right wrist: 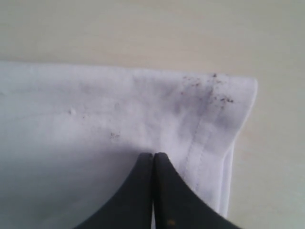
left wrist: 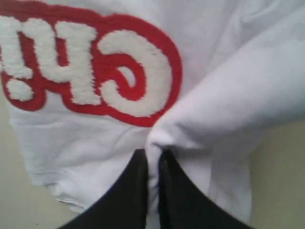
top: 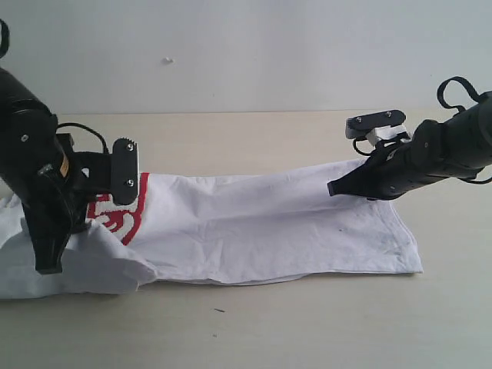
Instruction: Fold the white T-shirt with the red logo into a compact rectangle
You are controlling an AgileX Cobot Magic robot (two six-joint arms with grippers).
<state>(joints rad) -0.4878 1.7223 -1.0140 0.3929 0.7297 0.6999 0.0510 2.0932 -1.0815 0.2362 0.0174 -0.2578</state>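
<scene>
Both ends of the shirt [top: 254, 223] have your fingers at them. The shirt lies as a long white band across the tabletop [top: 307, 330], running from the left edge of the exterior frame to the lower right, below the pale wall [top: 246, 54]. Its right end lies flat, with a second layer showing just under the lower edge. Its left end is rumpled, with a loose fold humped up at lower left. Your left fingers [left wrist: 133, 191] are clenched on that end: in the left wrist view a ridge of white cloth is pinched between the two black tips and bulges out just beyond them at centre frame. The logo [left wrist: 109, 71] fills the upper left of that view, fuzzy white letters on a red outline, near the pinch but not in it. In the exterior view you see only part of the logo, at left, partly hidden behind the left arm [top: 31, 154]. Your right fingers [right wrist: 143, 186] are shut tip to tip, with no cloth visible between them. They sit over the shirt's right end, near a corner where a stitched hem [right wrist: 200, 143] runs down the right of the right wrist frame and dark specks [right wrist: 221, 98] dot the cloth at upper right. Whether the tips touch the cloth or hover just above it, you cannot tell. In the exterior view they point left at the shirt's upper edge, right of centre.
</scene>
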